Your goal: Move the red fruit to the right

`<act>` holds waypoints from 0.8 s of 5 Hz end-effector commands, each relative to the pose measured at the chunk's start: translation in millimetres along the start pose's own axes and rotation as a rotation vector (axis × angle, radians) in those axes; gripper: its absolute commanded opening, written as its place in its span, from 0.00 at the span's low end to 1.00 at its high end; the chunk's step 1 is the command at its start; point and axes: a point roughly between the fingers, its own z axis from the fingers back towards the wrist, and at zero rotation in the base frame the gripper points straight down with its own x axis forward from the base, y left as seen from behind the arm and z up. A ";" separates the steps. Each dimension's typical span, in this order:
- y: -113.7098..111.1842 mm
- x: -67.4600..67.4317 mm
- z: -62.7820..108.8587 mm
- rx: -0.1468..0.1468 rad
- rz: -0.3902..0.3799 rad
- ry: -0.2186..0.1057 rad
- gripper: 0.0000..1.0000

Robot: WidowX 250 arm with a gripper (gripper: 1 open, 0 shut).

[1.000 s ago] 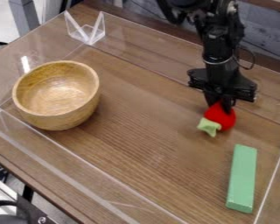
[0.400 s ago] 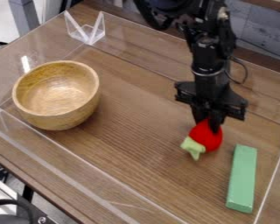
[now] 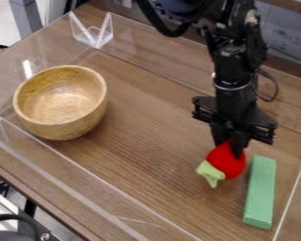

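Observation:
The red fruit (image 3: 225, 163), a small bright-red toy strawberry with a pale green cap at its lower left, hangs just above the wooden table (image 3: 128, 160). My gripper (image 3: 236, 146) points almost straight down and is shut on the top of the fruit. The black arm rises from it toward the top of the view. The fruit sits right beside the upper end of the long green block (image 3: 260, 192).
A wooden bowl (image 3: 60, 101) stands at the left of the table. Clear plastic walls (image 3: 90, 31) run round the table. The flat green block lies near the right front edge.
The gripper has carried the red fruit toward the camera and lifted it slightly, from beside the table's right middle to next to the green block's upper end.

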 end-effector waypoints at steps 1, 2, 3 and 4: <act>-10.8 -2.7 14.5 -0.016 -0.016 -0.044 0.00; -16.3 -9.6 14.0 -0.021 -0.024 -0.038 0.00; -20.4 -15.1 12.8 -0.024 -0.032 -0.032 0.00; -23.1 -18.5 12.2 -0.028 -0.034 -0.026 1.00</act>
